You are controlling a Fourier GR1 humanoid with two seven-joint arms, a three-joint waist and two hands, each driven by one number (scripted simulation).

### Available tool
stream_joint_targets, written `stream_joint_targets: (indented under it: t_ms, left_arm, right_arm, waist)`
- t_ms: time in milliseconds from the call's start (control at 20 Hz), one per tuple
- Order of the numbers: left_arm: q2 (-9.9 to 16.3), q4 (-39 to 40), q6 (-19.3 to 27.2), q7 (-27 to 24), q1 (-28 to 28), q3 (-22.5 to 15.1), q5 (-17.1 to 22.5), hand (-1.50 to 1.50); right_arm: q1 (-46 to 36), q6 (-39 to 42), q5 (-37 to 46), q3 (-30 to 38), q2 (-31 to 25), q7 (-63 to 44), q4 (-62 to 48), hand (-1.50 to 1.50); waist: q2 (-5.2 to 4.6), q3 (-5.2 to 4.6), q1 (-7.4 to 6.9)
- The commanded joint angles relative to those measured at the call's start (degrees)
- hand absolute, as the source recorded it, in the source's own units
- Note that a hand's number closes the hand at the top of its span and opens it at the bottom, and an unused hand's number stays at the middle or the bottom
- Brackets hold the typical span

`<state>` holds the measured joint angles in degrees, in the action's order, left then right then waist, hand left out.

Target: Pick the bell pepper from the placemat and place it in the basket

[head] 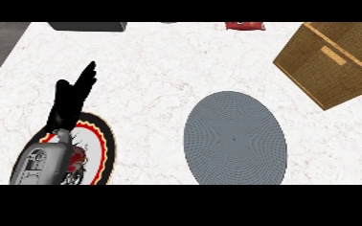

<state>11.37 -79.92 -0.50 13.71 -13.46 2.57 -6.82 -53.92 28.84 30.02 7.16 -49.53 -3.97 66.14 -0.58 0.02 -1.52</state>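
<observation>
Head view shows only the left hand (69, 100), low at the left side over the white marbled counter (155, 72). Its black fingers are straight and held together, pointing away from the robot and leaning a little to the right, and they hold nothing. The grey forearm (39, 163) comes in from the lower left corner behind the hand.

Under the wrist and forearm lies a round patterned disc (97, 139) with a white centre, a red scalloped ring and a black border. The forearm covers its left half. A red patch shows on it just right of the forearm, and I cannot tell whether that is part of the pattern or something lying there.

Well beyond the fingertips, at the far edge, sits a dark grey block (88, 26), cut off by the view.

To the right of the hand and well apart from it lies the grey round placemat (235, 139), flat on the counter, with a fine woven surface.

Farther right and far beyond the hand, a small red thing (245, 25) lies at the far edge, mostly cut off. It may be the bell pepper, but too little of it shows to tell.

Farthest from the hand, at the right side, stands the basket (325, 62), a brown woven box turned at an angle to the counter's edge, with a paler patch on its upper face. It lies just beyond the placemat's right rim and does not touch it.
</observation>
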Motion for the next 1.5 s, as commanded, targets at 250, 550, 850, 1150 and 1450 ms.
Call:
stream_joint_targets:
  t_ms: [250,550,850,1150,1450]
  left_arm:
    - [1.15,-1.02,-2.24,0.88,0.51,1.02,1.37,0.0]
    - [0.23,0.91,-1.6,-1.06,0.09,0.99,0.48,0.0]
    - [-1.2,1.28,0.88,1.48,-2.36,0.22,-1.43,0.0]
    - [1.67,-0.49,-3.42,1.51,-1.71,2.64,2.11,0.0]
    - [0.68,-0.55,-2.04,1.05,-0.56,1.52,0.35,0.0]
  right_arm:
    - [-1.65,-10.06,7.51,-2.37,1.35,20.59,-22.41,1.5]
    - [-5.13,-12.44,10.24,-2.49,4.19,24.02,-32.0,1.5]
    - [-7.36,-8.44,7.19,1.4,5.4,22.68,-41.26,-1.5]
    - [-7.7,-13.31,4.99,5.62,5.84,28.66,-47.25,-1.5]
    - [-10.57,-17.04,-1.08,13.02,4.14,26.97,-48.43,-1.5]
  waist:
    - [-0.08,0.03,-0.62]
    - [0.1,-0.01,0.02]
    - [-0.03,0.02,-0.02]
    - [-0.24,0.07,-0.65]
    - [-0.08,0.05,-0.27]
